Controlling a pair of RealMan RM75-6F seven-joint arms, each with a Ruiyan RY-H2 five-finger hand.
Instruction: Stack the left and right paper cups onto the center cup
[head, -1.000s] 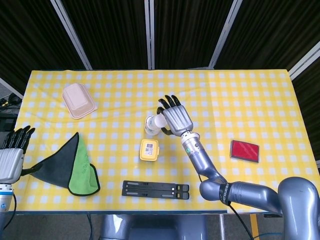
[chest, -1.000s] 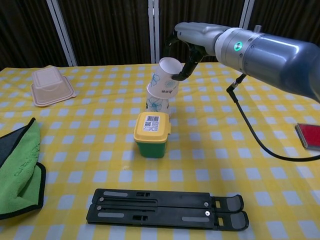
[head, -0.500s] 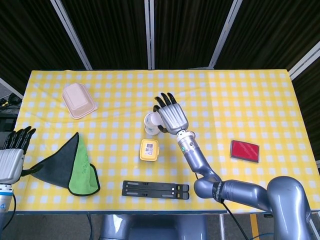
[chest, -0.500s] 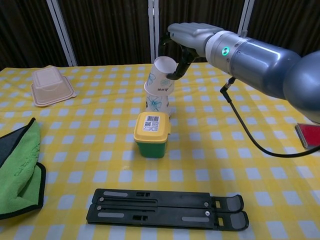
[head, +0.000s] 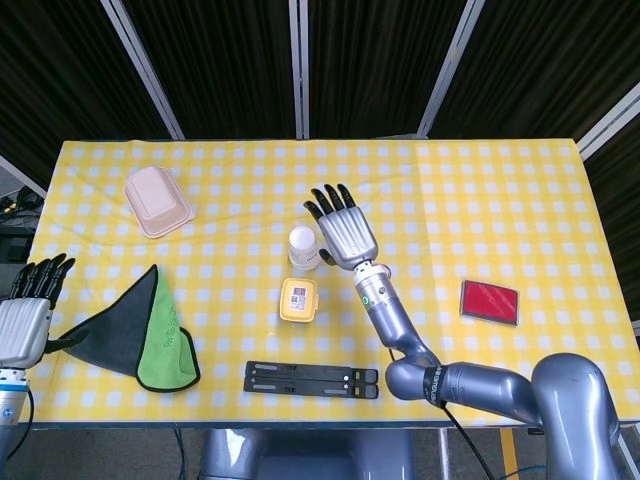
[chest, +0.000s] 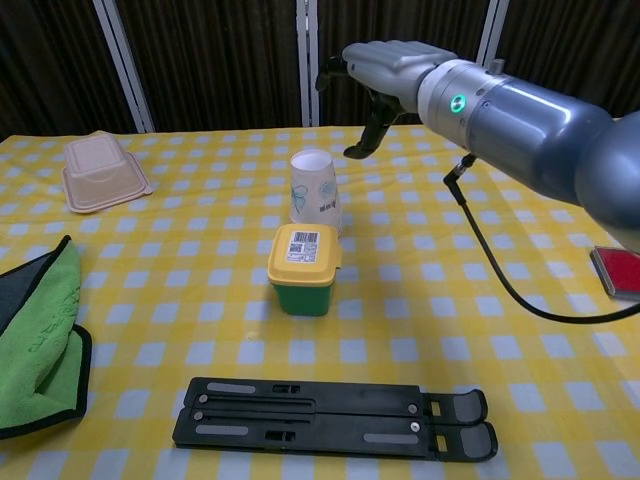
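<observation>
A white paper cup stack (head: 303, 247) (chest: 314, 191) with a blue flower print stands upright at the table's middle, just behind the yellow-lidded green box. My right hand (head: 340, 226) (chest: 385, 70) hovers just right of and above the stack, fingers spread, holding nothing and clear of the cups. At the table's left front edge, my left hand (head: 27, 315) hangs with fingers apart and empty; the chest view does not show it.
A yellow-lidded green box (head: 298, 299) (chest: 304, 269) sits in front of the cups. A black folding stand (head: 311, 379) (chest: 335, 417) lies near the front edge. A green and black cloth (head: 150, 331) lies left, a beige clamshell box (head: 157, 201) back left, a red card (head: 489, 301) right.
The tilted cup my right hand held over the stack has dropped down into it and sits nested. The hand let go, fingers spread.
</observation>
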